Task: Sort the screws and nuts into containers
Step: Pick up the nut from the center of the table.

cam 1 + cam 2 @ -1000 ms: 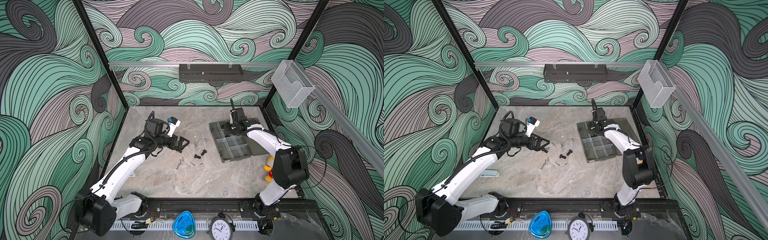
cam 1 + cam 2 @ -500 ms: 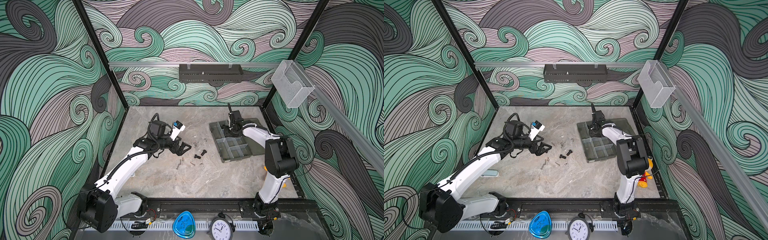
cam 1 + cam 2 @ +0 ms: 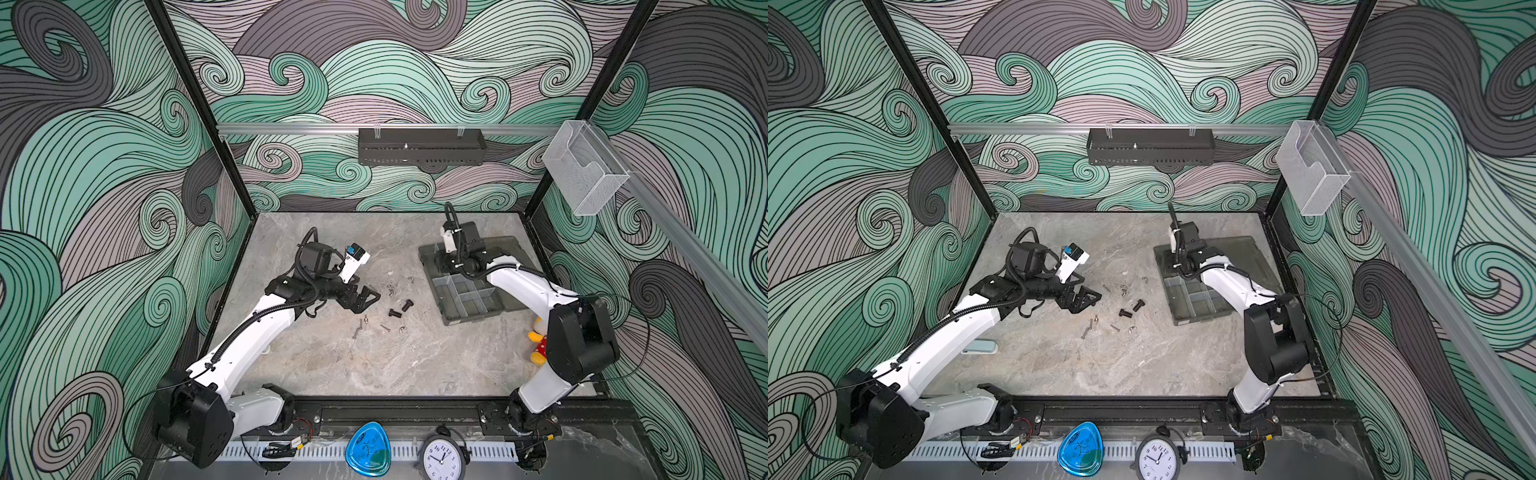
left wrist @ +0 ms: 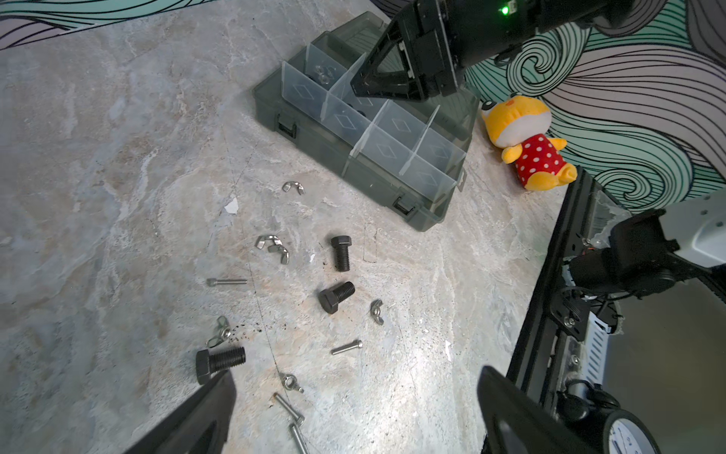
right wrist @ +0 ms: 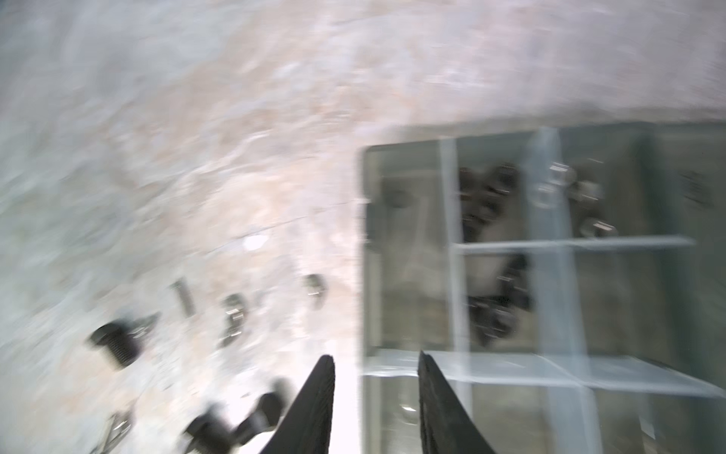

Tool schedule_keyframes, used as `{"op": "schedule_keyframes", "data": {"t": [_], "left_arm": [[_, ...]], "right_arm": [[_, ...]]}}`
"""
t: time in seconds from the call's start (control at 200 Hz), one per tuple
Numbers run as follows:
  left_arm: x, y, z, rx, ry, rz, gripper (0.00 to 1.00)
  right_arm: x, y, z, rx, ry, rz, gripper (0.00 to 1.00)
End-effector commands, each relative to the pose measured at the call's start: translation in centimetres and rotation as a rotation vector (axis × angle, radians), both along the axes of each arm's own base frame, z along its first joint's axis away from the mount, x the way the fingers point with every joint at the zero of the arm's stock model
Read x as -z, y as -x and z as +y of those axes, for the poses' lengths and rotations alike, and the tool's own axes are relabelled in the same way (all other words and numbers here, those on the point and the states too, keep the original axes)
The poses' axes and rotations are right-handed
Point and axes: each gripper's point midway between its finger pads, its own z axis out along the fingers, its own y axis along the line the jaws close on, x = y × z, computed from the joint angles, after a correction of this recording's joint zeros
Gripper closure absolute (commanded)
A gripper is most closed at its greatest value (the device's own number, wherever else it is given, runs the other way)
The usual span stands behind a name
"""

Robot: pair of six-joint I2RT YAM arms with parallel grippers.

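Several screws lie loose on the marble: black bolts and thin silver screws. Silver wing nuts are scattered among them. The smoky-grey organiser box stands open to their right; its containers hold dark pieces and silver nuts. My left gripper hovers open just left of the loose pieces, empty, one fingertip beside a black bolt. My right gripper hangs over the box's far left wall, open and empty.
A yellow plush toy lies right of the box by the front rail. On the walls hang a black perforated tray and a clear holder. A clock and a blue object sit at the front. A pale blue item lies near my left arm.
My right gripper has gone from shut to open over the box and shifted slightly left; its elbow swung in and back out. My left gripper edged toward the loose pieces.
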Motion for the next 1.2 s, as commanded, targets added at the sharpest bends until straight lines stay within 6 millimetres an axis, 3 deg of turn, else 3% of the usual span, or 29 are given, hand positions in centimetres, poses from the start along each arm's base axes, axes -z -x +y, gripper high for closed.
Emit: {"op": "schedule_keyframes", "data": {"t": [0.0, 0.09, 0.255, 0.46, 0.76, 1.196], "left_arm": [[-0.5, -0.7, 0.7, -0.042, -0.054, -0.022, 0.01], [-0.4, -1.0, 0.9, -0.054, -0.067, -0.022, 0.01], [-0.5, -0.9, 0.6, -0.048, -0.046, -0.016, 0.01], [-0.2, -1.1, 0.6, -0.048, -0.052, -0.001, 0.02], [-0.2, -1.2, 0.6, -0.051, -0.048, 0.008, 0.01], [-0.2, -1.2, 0.4, -0.05, -0.034, 0.024, 0.01]], "right_arm": [[1.4, 1.1, 4.1, -0.16, 0.012, 0.023, 0.63], [3.2, 0.9, 5.6, -0.195, 0.061, 0.044, 0.63], [6.9, 0.6, 5.5, -0.181, 0.147, 0.151, 0.65], [9.2, -0.3, 4.9, -0.16, 0.256, 0.16, 0.65], [11.2, -0.7, 4.6, -0.161, 0.309, 0.172, 0.66], [12.2, -1.6, 5.1, -0.156, 0.314, 0.177, 0.69]]}}
